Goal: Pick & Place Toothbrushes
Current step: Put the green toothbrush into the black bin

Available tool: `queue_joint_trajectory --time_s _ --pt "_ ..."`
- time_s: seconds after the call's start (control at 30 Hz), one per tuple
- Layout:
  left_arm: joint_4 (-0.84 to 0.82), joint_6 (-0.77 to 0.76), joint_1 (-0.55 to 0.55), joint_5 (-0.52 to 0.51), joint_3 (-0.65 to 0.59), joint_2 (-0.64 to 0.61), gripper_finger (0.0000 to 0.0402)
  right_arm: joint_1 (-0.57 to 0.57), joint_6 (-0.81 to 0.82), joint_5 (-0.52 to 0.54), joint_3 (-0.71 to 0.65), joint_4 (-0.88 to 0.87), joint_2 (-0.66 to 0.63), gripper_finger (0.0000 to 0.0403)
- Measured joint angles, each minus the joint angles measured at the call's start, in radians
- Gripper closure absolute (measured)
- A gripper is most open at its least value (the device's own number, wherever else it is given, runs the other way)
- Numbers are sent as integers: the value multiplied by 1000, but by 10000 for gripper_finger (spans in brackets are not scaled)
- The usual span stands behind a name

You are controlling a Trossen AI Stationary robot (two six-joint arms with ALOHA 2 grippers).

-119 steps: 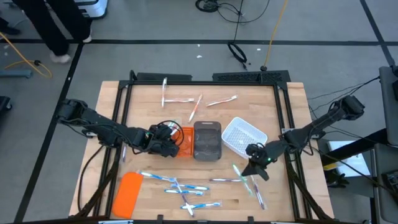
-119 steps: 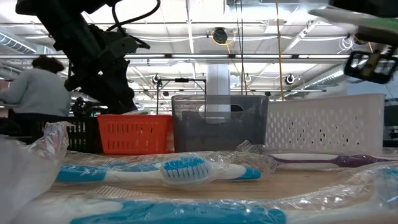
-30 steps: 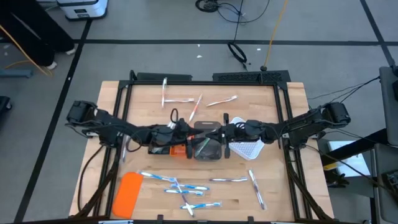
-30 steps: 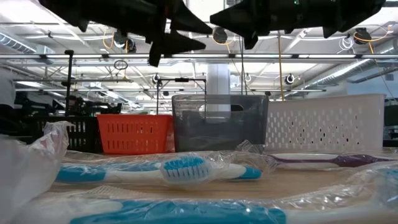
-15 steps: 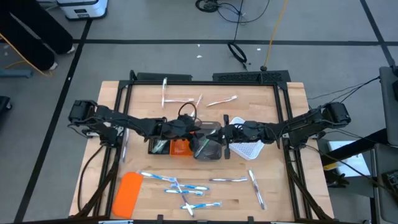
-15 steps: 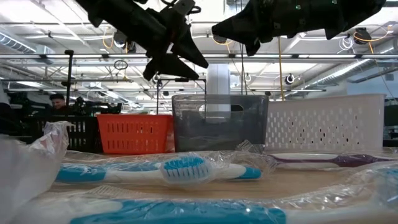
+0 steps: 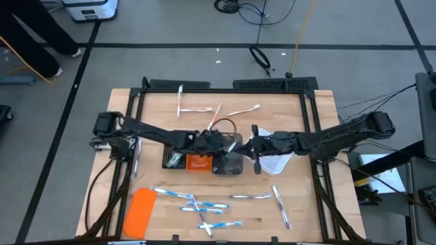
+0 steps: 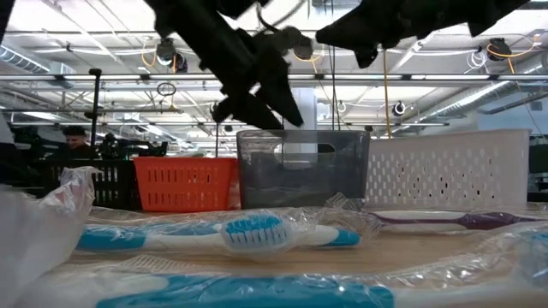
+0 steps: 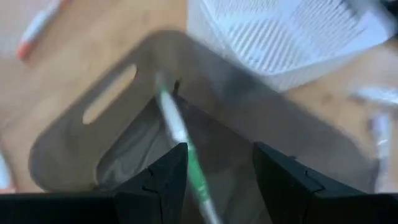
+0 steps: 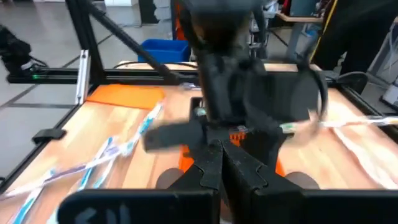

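While left gripper [image 7: 230,145] jaws released over grey tray [image 7: 228,163] rim, right gripper [image 7: 253,148] clenched beside.

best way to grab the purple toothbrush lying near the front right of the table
Grip the purple toothbrush at mid-handle, coming straight down from above. It lies flat and alone on the table, angled slightly, so the fingers should straddle its thin width. Its wrapper may make it slippery.
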Motion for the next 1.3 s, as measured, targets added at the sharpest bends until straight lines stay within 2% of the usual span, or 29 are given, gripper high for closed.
queue_joint_trajectory --time_s 0.2,0.4,0.6,1.3 --pt "-255 9 18 12 187 125 220 30 0 3 0 -116 -78 403" --pt "-348 18 29 37 281 191 220 57 -3 5 -1 -168 -119 403" --pt "-386 -1 36 41 288 215 220 68 -4 29 0 -195 -137 403" --pt "-353 -19 36 73 288 281 220 69 -11 35 0 -214 -140 403"
